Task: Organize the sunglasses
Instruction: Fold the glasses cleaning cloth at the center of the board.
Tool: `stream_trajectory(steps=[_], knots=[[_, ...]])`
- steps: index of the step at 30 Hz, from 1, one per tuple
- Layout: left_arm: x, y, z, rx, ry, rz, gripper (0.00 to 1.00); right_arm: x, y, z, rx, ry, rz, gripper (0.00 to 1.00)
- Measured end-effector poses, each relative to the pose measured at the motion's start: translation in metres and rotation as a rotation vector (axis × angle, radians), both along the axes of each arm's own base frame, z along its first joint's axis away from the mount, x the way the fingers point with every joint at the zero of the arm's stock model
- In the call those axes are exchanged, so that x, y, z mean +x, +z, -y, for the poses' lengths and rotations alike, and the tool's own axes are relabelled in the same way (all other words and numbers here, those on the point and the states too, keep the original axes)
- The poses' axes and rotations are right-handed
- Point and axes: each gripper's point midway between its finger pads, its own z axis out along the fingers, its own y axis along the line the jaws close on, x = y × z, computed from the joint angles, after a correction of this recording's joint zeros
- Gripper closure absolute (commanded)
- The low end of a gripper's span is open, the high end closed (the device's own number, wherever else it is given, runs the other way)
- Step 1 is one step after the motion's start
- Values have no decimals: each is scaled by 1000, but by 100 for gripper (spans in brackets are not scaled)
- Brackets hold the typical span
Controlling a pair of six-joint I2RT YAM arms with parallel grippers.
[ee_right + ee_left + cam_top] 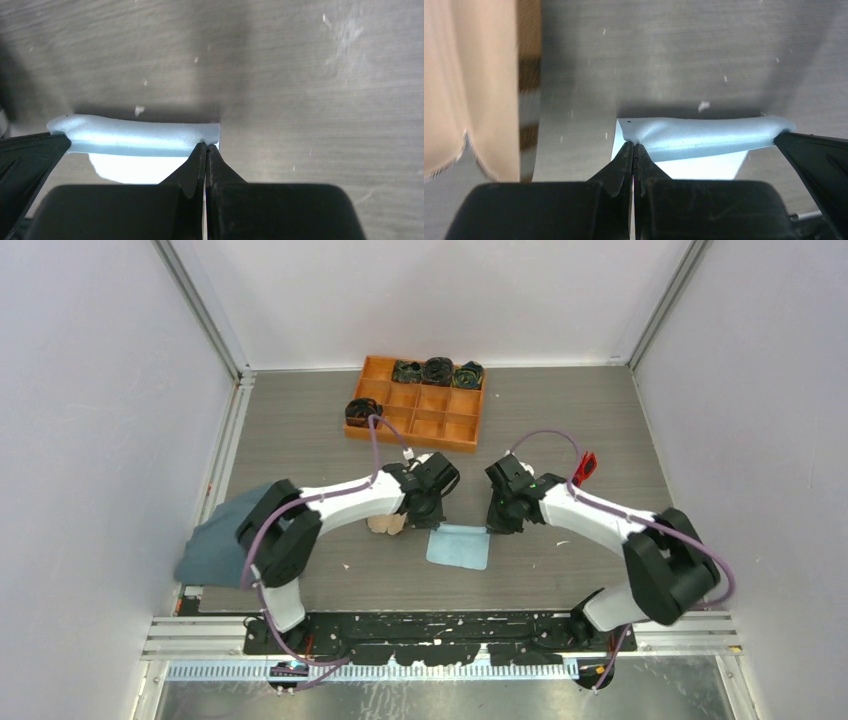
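The red sunglasses (585,465) lie on the table to the right, beyond my right arm, and neither gripper touches them. A small light blue cloth (458,547) lies between the two arms. My left gripper (437,523) is shut on the cloth's far left corner (634,145). My right gripper (492,527) is shut on its far right corner (206,145). The far edge of the cloth (704,137) is lifted and stretched between them (135,137). The tan plaid case (385,525) lies partly under my left wrist and fills the left of the left wrist view (474,90).
An orange divided tray (430,422) stands at the back with three dark rolled items in its far row. Another dark roll (362,412) sits against its left side. A grey-blue fabric (215,540) hangs over the table's left edge. White walls enclose three sides.
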Motion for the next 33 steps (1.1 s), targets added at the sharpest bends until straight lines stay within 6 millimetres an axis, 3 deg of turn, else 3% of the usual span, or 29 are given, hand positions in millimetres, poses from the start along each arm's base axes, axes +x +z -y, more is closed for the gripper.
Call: stream_trajectory(steps=[5,9,13,24,33], knots=[[25,-27,5,37,-46,-42,100,23,-19,1,-24,5,-17,100],[36,-21,6,33,-75,-25,100,36,-10,-5,-5,23,26,100],[39,-19,6,31,-110,-21,99,37,-8,-8,10,34,28,100],[11,-21,2,7,-215,-100,100,-2,-3,-13,60,90,-3,99],[-14,-23,-1,8,-246,-131,100,-34,-9,-21,48,148,-46,99]])
